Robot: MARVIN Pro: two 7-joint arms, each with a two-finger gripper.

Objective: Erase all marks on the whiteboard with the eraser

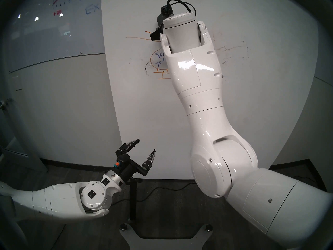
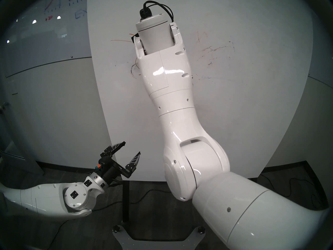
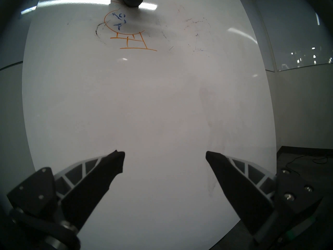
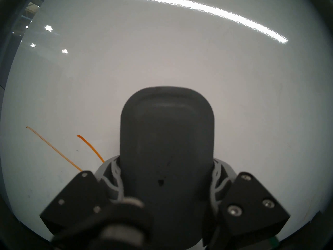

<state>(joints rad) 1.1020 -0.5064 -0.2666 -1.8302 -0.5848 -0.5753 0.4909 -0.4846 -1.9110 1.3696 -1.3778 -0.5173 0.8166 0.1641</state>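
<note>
The whiteboard (image 1: 144,109) stands upright in front of me. On its upper middle are the marks: an orange line drawing (image 3: 129,38), a small blue figure (image 3: 119,20) and black scribbles (image 3: 98,32). Faint smudges (image 1: 232,49) lie to their right. My right gripper (image 4: 166,172) is shut on the dark grey eraser (image 4: 166,136), which lies flat against the board just above the drawing, beside two orange strokes (image 4: 90,148). The right forearm hides part of the drawing in the head views. My left gripper (image 1: 146,145) hangs open and holds nothing, low in front of the board's lower left.
A grey glass board (image 1: 54,27) with red and blue graph lines hangs on the wall at upper left. A black post (image 1: 133,199) and metal foot (image 1: 129,240) stand below the whiteboard, with cables on the dark floor (image 1: 171,188).
</note>
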